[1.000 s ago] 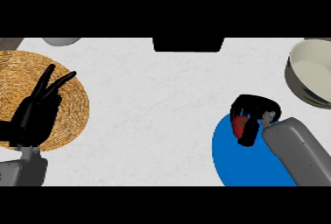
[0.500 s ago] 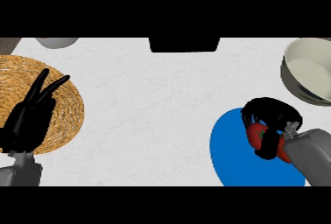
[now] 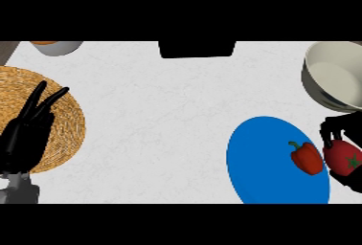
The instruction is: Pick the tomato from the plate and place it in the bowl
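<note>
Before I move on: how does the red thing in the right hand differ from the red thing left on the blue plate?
The tomato is round and sits in the curled fingers of the right hand, at the plate's right edge. The red pepper is narrower and longer, and lies free on the blue plate, with no hand on it. The tomato looks the bigger. Both are red with a bit of green.
</note>
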`<action>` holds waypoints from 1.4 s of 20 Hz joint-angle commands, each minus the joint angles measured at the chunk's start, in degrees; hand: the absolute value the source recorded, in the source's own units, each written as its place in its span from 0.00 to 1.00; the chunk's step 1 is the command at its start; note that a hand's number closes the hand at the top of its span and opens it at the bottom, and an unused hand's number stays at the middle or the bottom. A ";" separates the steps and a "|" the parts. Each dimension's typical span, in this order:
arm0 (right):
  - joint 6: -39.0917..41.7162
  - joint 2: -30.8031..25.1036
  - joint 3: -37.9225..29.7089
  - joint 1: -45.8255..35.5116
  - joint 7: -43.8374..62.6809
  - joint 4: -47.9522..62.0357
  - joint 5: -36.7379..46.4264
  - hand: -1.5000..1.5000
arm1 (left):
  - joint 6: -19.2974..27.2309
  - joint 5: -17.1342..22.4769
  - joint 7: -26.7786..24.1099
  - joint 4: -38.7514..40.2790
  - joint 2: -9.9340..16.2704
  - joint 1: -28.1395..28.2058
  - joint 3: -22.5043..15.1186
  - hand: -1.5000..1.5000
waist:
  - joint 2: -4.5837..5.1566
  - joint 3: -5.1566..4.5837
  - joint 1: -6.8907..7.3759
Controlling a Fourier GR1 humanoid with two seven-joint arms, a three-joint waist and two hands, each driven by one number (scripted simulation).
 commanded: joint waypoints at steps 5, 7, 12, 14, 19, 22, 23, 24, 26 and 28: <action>-0.85 -5.85 -21.81 2.57 2.57 -5.90 -8.37 1.00 | 0.13 0.21 0.72 0.98 0.49 -2.34 0.90 0.50 | 0.16 -0.07 0.32; -1.58 -6.28 -26.26 2.98 2.50 -3.62 -8.68 1.00 | 0.38 -0.81 1.20 -0.62 0.15 -1.14 -0.17 0.50 | 0.22 -0.04 0.92; -1.78 -4.66 -30.01 -0.51 3.01 1.90 -7.89 1.00 | 1.27 -2.86 0.38 0.11 -2.63 -2.88 -2.84 0.50 | 0.52 -0.04 2.14; -0.52 -2.58 -29.84 -1.73 7.41 -0.18 -8.82 1.00 | 0.42 -0.90 2.35 0.63 -0.01 -4.34 0.29 0.50 | 0.49 -0.05 2.24; -4.92 -3.82 -28.33 -12.99 0.28 19.73 -5.86 1.00 | 1.70 -3.43 1.22 1.97 -3.46 -5.78 -3.32 0.50 | 0.85 -0.01 3.30; -6.76 -4.72 -27.54 -18.66 -4.08 30.32 -3.80 1.00 | -0.79 -1.87 0.35 1.46 -1.92 -4.17 -1.52 0.50 | 0.86 -0.01 3.59; -5.98 -4.88 -27.86 -22.46 -2.80 33.06 -5.07 1.00 | -2.00 -0.74 -0.16 2.08 -1.47 -3.40 -0.68 0.50 | 0.95 -0.02 4.08; -6.74 -3.85 -26.31 -25.04 -2.61 34.83 -4.04 1.00 | -1.23 -2.16 0.11 1.85 -2.30 -3.91 -2.14 0.50 | 0.89 -0.02 3.89; -8.15 -4.61 -26.22 -28.32 -8.12 43.49 -2.84 1.00 | 0.16 -2.29 1.87 1.06 -2.72 -6.13 -2.59 0.50 | 1.04 0.02 4.21; -11.28 -1.83 -24.77 -32.38 -8.58 48.16 -1.25 1.00 | -0.89 -3.07 -0.87 6.68 -2.82 -7.92 -2.33 0.50 | 1.35 0.01 4.49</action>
